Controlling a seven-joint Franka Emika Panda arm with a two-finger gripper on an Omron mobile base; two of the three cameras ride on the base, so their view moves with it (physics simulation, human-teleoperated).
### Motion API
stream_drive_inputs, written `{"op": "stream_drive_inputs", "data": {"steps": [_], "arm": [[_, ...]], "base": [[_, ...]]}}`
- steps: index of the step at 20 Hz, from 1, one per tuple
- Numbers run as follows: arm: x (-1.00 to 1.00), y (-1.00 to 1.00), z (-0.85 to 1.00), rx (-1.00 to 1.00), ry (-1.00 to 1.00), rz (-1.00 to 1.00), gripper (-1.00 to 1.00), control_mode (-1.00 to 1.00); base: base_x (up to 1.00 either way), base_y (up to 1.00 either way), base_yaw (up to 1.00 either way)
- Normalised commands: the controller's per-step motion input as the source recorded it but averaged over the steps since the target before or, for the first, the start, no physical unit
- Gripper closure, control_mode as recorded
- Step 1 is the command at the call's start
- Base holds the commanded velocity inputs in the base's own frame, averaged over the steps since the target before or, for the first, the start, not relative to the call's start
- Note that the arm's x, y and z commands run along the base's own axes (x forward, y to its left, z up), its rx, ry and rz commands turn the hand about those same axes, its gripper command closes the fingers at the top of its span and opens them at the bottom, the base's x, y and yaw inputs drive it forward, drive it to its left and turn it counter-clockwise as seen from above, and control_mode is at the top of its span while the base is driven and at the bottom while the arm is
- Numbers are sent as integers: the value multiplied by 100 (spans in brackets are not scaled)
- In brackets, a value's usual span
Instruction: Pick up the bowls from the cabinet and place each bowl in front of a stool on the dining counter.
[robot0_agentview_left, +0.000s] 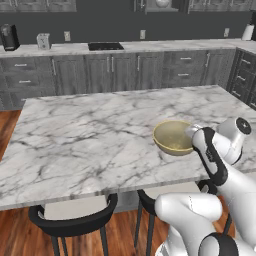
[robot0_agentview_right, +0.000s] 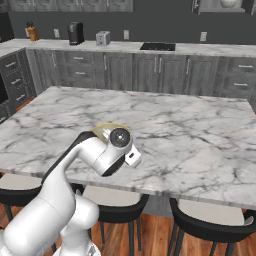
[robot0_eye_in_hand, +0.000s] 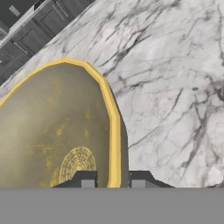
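Note:
A glossy mustard-yellow bowl (robot0_agentview_left: 172, 137) hangs low over the near right part of the white marble dining counter (robot0_agentview_left: 90, 135). My gripper (robot0_agentview_left: 192, 133) is shut on its right rim. In the hand view the gripper (robot0_eye_in_hand: 113, 180) pinches the yellow rim, one fingertip (robot0_eye_in_hand: 87, 180) inside the bowl (robot0_eye_in_hand: 52, 135) and the other outside. From the right base view just a strip of the bowl (robot0_agentview_right: 106, 128) peeks out behind my wrist. A pale round bowl (robot0_agentview_right: 229, 3) sits in the open wall cabinet (robot0_agentview_right: 210, 7) at the top right.
Black stools (robot0_agentview_left: 74, 219) (robot0_agentview_right: 214, 221) stand under the counter's near edge. Behind the dining counter runs a marble worktop with a black cooktop (robot0_agentview_left: 105, 46), a toaster (robot0_agentview_left: 43, 40), a coffee machine (robot0_agentview_left: 9, 37) and grey base cabinets (robot0_agentview_left: 125, 70).

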Motion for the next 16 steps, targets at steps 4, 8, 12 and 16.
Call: {"op": "stream_drive_inputs", "data": {"steps": [4,8,12,16], "arm": [[22,0,-38,0,0,0,100,-100],[7,0,-29,0,0,0,100,-100],[0,0,-13,0,1,0,100,-100],[0,-1,-17,0,1,0,100,-100]], "base": [[0,0,0],[0,0,0],[0,0,0],[0,0,0]]}}
